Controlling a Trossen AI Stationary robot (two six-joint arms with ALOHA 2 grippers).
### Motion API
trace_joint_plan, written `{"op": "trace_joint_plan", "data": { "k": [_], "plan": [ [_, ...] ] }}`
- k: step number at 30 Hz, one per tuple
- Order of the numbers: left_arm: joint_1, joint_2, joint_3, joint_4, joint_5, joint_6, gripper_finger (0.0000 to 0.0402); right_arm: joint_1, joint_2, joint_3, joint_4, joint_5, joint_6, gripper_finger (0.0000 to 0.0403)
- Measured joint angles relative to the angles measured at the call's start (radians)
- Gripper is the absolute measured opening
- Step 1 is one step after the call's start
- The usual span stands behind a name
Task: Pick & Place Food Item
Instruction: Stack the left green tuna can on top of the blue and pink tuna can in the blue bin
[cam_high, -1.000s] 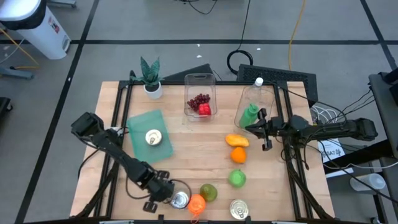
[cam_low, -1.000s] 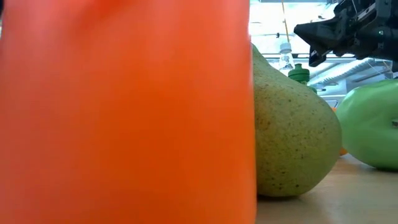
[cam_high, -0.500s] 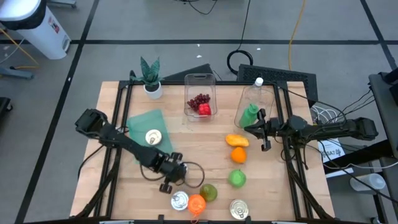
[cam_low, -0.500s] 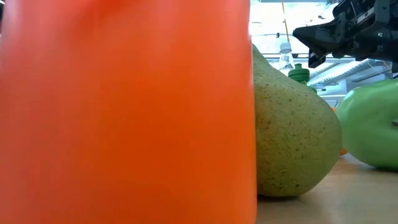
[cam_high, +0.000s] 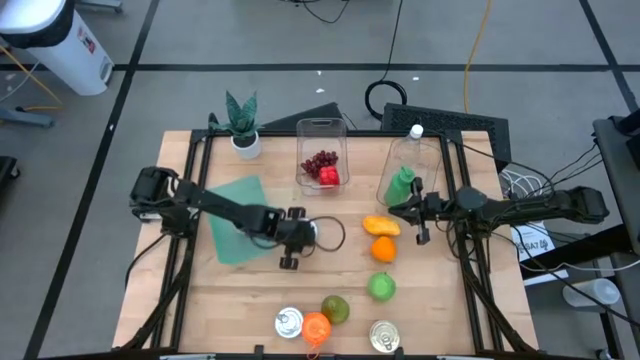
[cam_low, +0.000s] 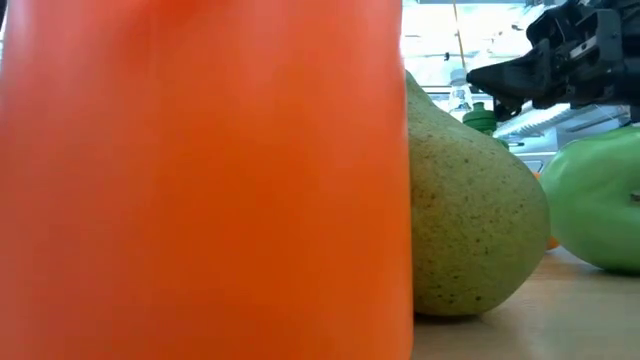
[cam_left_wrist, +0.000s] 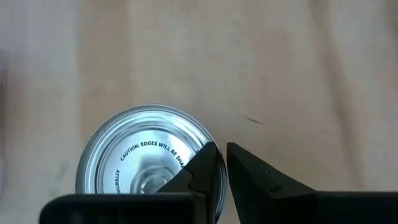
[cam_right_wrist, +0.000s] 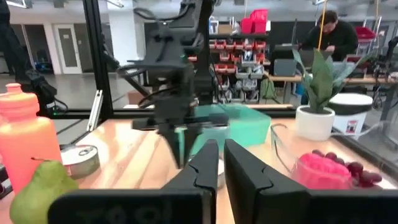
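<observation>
My left gripper (cam_high: 292, 243), nearly shut, pinches the rim of a silver tin can (cam_left_wrist: 146, 155) mid-table; next: open, let go.

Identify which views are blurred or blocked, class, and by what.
Low view: an out-of-focus orange bottle fills most of the frame, beside a pear. Right wrist view: the left gripper is motion-blurred. Left wrist view: the can lid is sharp.
</observation>
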Motion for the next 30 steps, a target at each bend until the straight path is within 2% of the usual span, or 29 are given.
{"op": "trace_joint_plan", "data": {
  "k": [5,9,13,19,24,27,30],
  "plan": [
    [0.036,-0.001,-0.001,0.044,0.028,0.080,0.0051,0.000,0.031,0.000,-0.004,0.000,0.005,0.0019],
    [0.031,-0.054,-0.005,0.035,0.078,0.097,0.0051,0.000,0.048,0.000,-0.006,0.000,-0.007,0.0018],
    [0.006,-0.191,-0.002,0.050,0.113,0.082,0.0051,0.000,0.053,0.000,-0.006,0.000,-0.032,0.0018],
    [-0.033,-0.428,-0.013,-0.023,0.100,0.119,0.0051,0.000,0.053,0.000,-0.006,0.000,-0.052,0.0018],
    [-0.099,-0.607,-0.172,0.073,0.009,0.082,0.0051,0.000,0.061,0.016,-0.035,0.002,-0.082,0.0018],
    [-0.133,-0.674,-0.302,0.209,-0.054,0.030,0.0051,0.011,0.087,0.114,-0.172,0.019,-0.132,0.0018],
    [-0.148,-0.706,-0.404,0.340,-0.072,0.011,0.0051,0.049,0.159,0.261,-0.381,0.115,-0.189,0.0018]
  ]
}}
